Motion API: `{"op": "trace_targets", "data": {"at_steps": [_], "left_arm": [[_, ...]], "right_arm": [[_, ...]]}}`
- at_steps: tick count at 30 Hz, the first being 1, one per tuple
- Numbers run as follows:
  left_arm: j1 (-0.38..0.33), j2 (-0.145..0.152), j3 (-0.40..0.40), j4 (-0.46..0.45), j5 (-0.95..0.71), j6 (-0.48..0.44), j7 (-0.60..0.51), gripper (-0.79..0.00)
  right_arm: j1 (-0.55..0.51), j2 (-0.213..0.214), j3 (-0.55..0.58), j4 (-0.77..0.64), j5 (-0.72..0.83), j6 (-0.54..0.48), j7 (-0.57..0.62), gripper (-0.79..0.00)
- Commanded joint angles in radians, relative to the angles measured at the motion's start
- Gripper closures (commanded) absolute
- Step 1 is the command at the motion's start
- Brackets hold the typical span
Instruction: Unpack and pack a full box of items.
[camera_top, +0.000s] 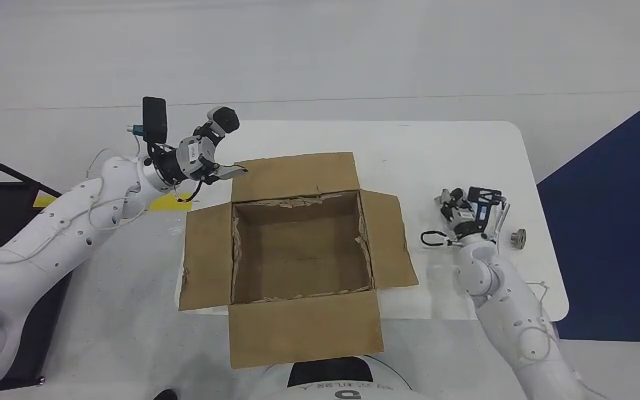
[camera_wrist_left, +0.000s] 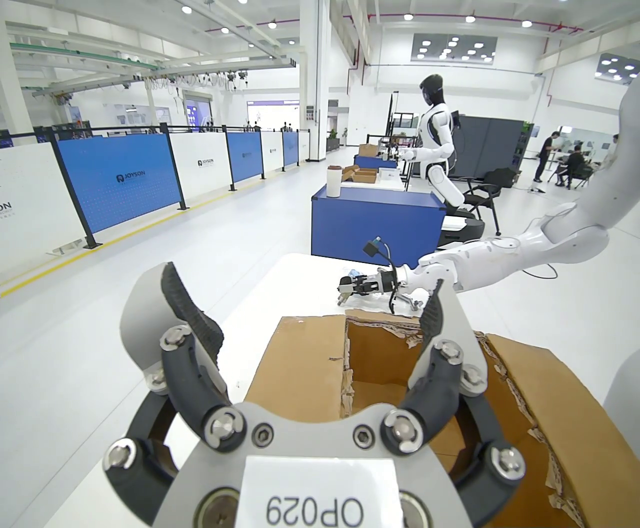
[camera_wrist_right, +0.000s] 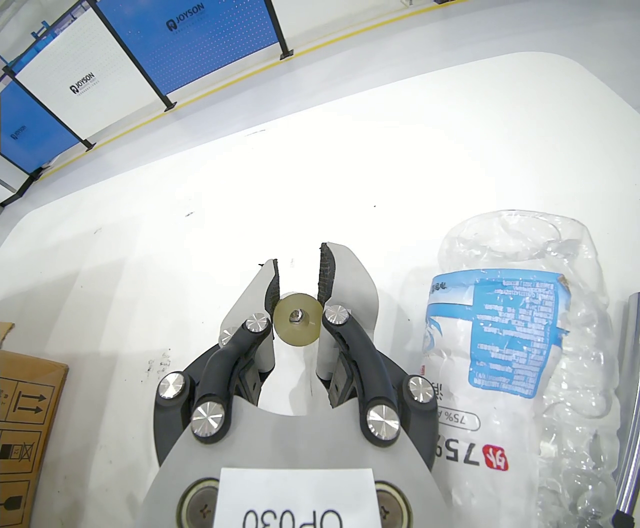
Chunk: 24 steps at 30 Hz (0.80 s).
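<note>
Right gripper (camera_wrist_right: 297, 280) pinches a small yellowish disc (camera_wrist_right: 297, 320) just over the table (camera_wrist_right: 200, 200), right of the open cardboard box (camera_top: 305, 330), forearm stretched forward. Left gripper (camera_wrist_left: 305, 300) gapes wide at the box's far-left corner, arm bent out left.

Left gripper (camera_wrist_left: 303, 282) stood wide open. Right gripper (camera_wrist_right: 298, 260), held nearly level, was clamped on a small yellowish disc (camera_wrist_right: 298, 327).
</note>
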Motion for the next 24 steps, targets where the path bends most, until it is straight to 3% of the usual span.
{"op": "trace_targets", "data": {"at_steps": [1, 14, 24], "left_arm": [[0.0, 0.0, 0.0, 0.0, 0.0, 0.0, 0.0, -0.785], [0.0, 0.0, 0.0, 0.0, 0.0, 0.0, 0.0, -0.785], [0.0, 0.0, 0.0, 0.0, 0.0, 0.0, 0.0, -0.785]], "right_arm": [[-0.005, -0.001, 0.001, -0.007, -0.002, 0.005, 0.005, -0.055], [-0.024, -0.008, 0.01, -0.024, -0.017, 0.01, 0.036, -0.231], [-0.051, -0.012, 0.024, -0.046, -0.03, 0.014, 0.03, -0.265]]}}
